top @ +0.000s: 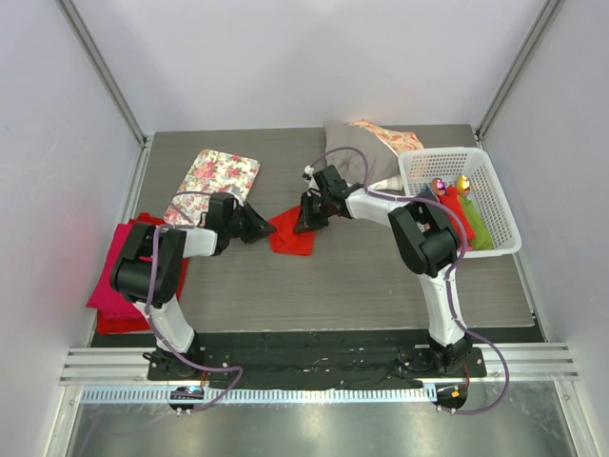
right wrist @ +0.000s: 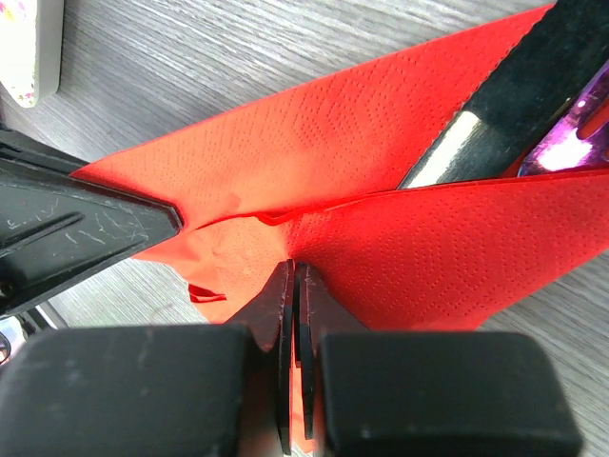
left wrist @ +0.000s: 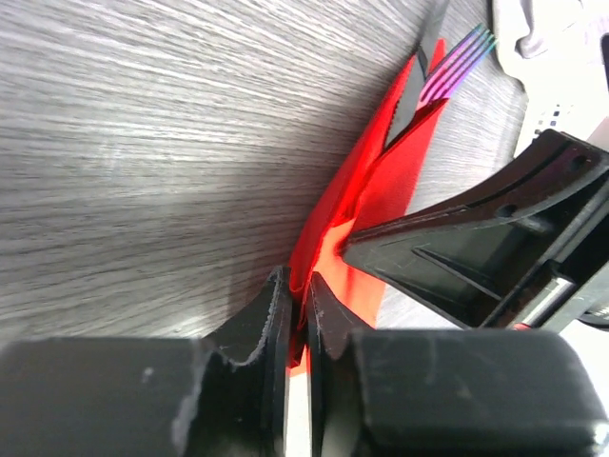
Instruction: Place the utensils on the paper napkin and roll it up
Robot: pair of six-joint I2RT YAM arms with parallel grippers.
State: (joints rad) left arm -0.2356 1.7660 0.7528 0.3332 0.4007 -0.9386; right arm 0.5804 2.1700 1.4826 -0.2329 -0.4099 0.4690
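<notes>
I saw the paper napkin near the middle of the surface, between the two arms. It was folded over the utensils, whose ends stuck out of the open side. My left fingers were pinching one thin edge of the sheet, and my right fingers were pressed together on the folded flap from the other side. I judged the paper light, limp and easy to tear, with no stiffness of its own. The metal inside looked smooth and likely to slide out. The hold belonged on the doubled edge, close to the utensils, kept shallow and even on both sides, so the roll would tighten around them rather than crease or rip.
</notes>
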